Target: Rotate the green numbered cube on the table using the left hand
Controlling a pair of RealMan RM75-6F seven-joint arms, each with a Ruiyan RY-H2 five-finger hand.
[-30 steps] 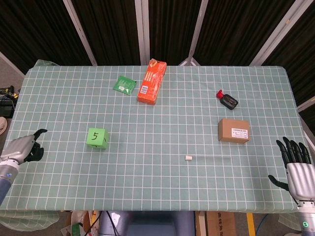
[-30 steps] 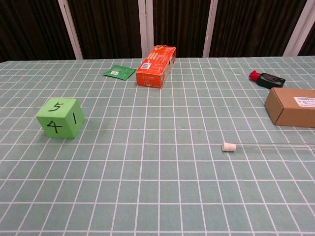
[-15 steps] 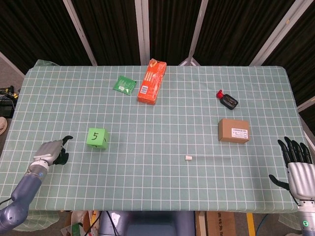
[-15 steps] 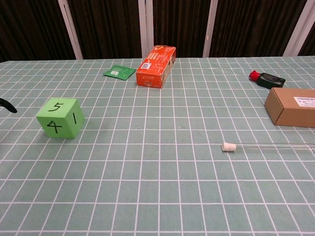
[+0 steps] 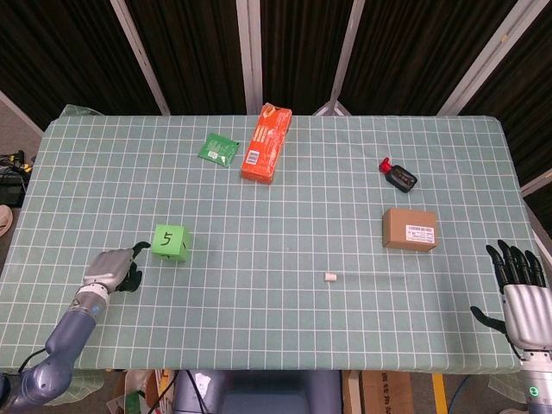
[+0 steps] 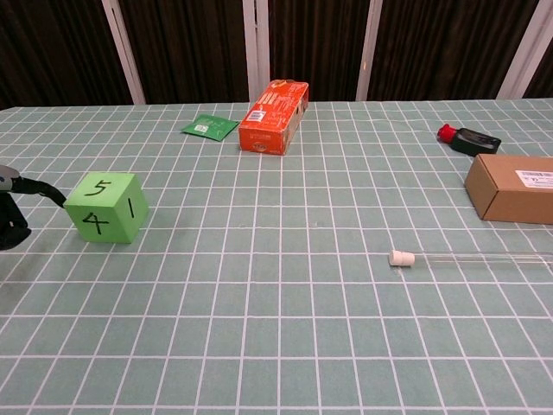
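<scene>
The green numbered cube sits on the table's left part, showing 5 on top and 4 and 1 on the sides facing the chest view. My left hand lies low on the table just to the cube's left, holding nothing, one finger stretched toward the cube and close to its edge; whether it touches cannot be told. My right hand hovers at the table's front right corner, fingers spread, holding nothing.
An orange carton and a green packet lie at the back. A brown cardboard box, a black bottle with red cap and a thin clear tube with a white stopper lie to the right.
My left hand has moved rightward and down from the left edge to just beside the cube. The cube and the right hand have not moved.
</scene>
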